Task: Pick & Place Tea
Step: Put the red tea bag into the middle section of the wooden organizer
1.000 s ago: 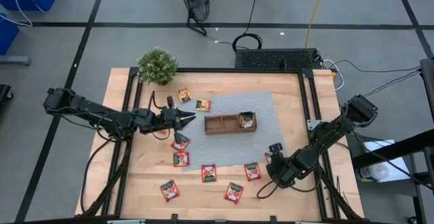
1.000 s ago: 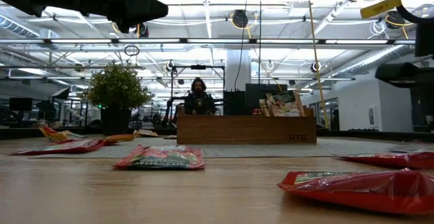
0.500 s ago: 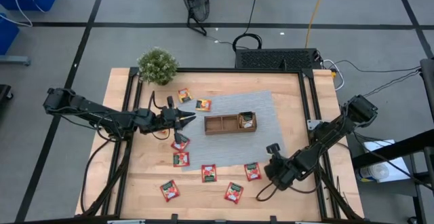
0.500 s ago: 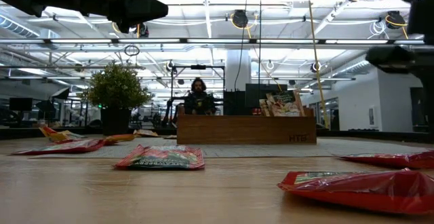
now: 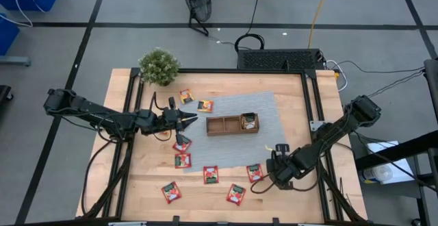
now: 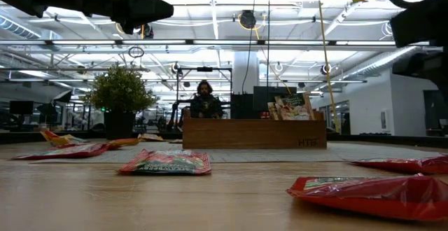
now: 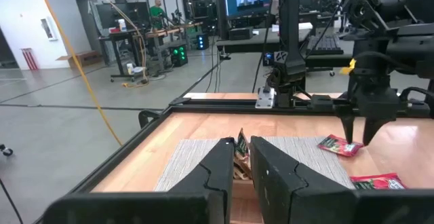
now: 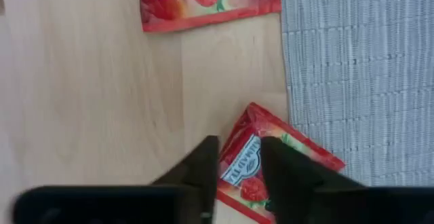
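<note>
Near the front right corner of the grey mat (image 5: 263,109), your right gripper (image 8: 239,163) hangs low over a red tea sachet (image 5: 254,172), its fingers (image 8: 203,163) apart and standing on either side of one of the sachet's corners. That sachet lies flat, half on the mat's edge and half on the bare table (image 5: 144,178). More red sachets (image 5: 211,174) are scattered along the front edge of the table and up its left side, and two yellow-orange ones lie towards the back edge, near the potted plant (image 5: 159,65). On the middle of the mat sits the wooden tray (image 5: 222,125), with a few sachets (image 5: 250,121) standing in its right compartment. Your left gripper (image 5: 190,119) hovers just beside the tray's left end; it grips nothing.
</note>
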You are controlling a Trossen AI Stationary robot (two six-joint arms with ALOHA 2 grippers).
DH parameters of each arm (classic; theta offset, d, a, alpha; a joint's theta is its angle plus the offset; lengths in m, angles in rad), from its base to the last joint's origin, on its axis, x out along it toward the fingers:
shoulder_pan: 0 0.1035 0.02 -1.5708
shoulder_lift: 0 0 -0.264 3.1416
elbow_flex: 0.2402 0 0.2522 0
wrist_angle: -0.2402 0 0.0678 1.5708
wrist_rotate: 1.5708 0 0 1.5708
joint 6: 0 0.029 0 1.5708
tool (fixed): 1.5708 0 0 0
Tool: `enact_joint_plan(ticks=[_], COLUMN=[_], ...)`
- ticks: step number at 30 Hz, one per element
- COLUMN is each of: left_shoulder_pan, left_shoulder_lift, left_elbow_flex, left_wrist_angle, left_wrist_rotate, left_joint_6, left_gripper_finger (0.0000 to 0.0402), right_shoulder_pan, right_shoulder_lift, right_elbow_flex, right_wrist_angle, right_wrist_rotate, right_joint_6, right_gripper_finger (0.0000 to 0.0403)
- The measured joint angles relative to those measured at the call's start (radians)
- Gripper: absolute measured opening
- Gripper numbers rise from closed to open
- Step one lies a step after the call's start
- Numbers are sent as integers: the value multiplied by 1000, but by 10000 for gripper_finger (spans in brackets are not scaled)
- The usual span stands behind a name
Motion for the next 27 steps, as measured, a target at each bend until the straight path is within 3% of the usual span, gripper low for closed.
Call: enact_joint_plan(ticks=[6, 11, 16, 25, 27], left_shoulder_pan=[0, 0, 0, 0, 0], left_shoulder_lift=[0, 0, 0, 0, 0], left_elbow_flex=[0, 0, 0, 0, 0], left_wrist_angle=[0, 0, 0, 0, 0], left_wrist_rotate=[0, 0, 0, 0, 0], left_joint_6=[0, 0, 0, 0, 0], left_gripper_finger=[58, 58, 58, 58, 58], right_shoulder_pan=[2, 2, -4, -6, -6], right_shoulder_lift=[10, 5, 7, 7, 7], right_elbow_flex=[-55, -146, -193, -195, -195], right_wrist_angle=[82, 138, 124, 106, 113], right_wrist_rotate=[-25, -31, -82, -107, -113], right_joint_6=[28, 125, 212, 209, 181], right_gripper_finger=[219, 234, 190, 22, 11])
